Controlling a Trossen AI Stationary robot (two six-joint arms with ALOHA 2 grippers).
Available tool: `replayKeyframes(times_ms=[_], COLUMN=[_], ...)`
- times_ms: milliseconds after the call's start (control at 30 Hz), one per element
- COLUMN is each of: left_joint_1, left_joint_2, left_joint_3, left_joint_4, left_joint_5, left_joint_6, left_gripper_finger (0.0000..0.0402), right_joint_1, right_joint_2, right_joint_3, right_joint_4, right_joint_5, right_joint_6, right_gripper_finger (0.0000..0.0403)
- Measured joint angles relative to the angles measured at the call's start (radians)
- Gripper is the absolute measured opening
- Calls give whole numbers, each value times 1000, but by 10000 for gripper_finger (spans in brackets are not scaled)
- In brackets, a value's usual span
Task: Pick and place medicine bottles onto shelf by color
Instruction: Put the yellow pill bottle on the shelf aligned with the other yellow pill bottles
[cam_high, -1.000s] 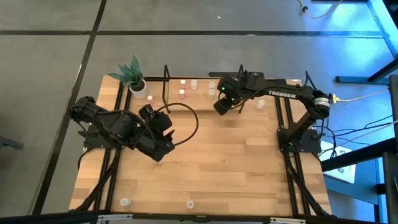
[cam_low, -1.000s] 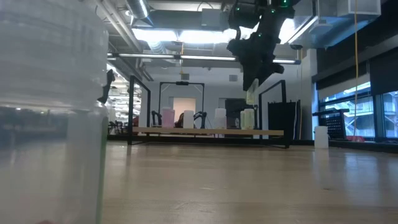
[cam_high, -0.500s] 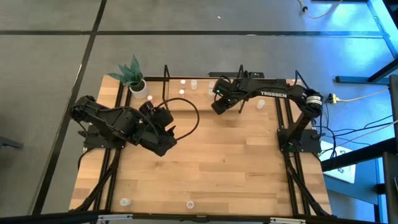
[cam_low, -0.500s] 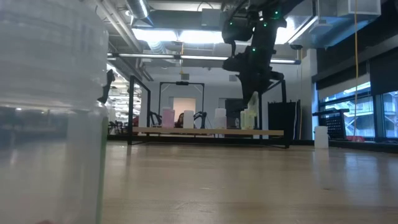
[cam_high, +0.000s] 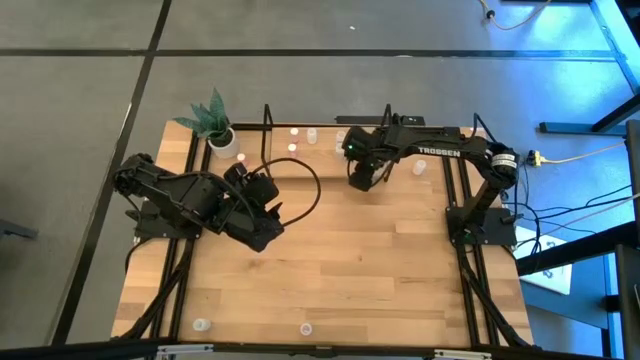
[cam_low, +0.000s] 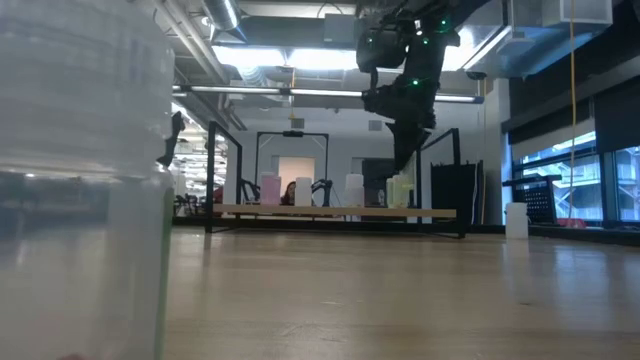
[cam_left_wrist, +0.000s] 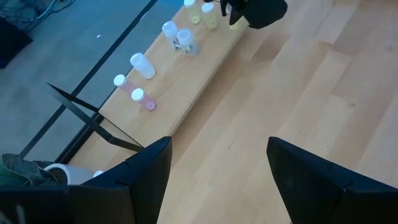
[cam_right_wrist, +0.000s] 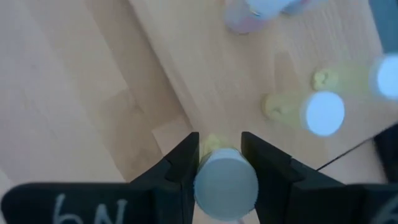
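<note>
You have open worktop (cam_high: 360, 260) mid-board; bottles (cam_left_wrist: 140, 65) and black posts (cam_high: 266, 125) crowd the shelf (cam_left_wrist: 186, 81).

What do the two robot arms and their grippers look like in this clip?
Both arms are dark and jointed. The right arm carries white lettering along its forearm and small green lights near the wrist. A black cable loops off the left arm. The left gripper has two broad dark wedge-shaped fingers; the right gripper has two narrower ones.
</note>
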Motion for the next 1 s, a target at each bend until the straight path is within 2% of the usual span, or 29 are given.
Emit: replayKeyframes(times_ms=[100,333,733,1000], left_joint_1=[0,0,0,0], left_joint_2=[0,0,0,0], left_joint_3=[0,0,0,0], left_joint_4=[0,0,0,0], left_joint_5=[0,0,17,19], left_joint_6=[0,-1,-4,-3], left_gripper_finger=[257,257,257,257], right_joint_1=[0,-29,-51,-51], right_joint_2=[0,0,0,0], right_joint_3=[0,0,-4,-90], right_joint_4=[2,17,28,81], right_joint_5=[-10,-177,-188,-181], right_joint_6=[-133,-381,-416,-389], right_gripper_finger=[117,117,117,117])
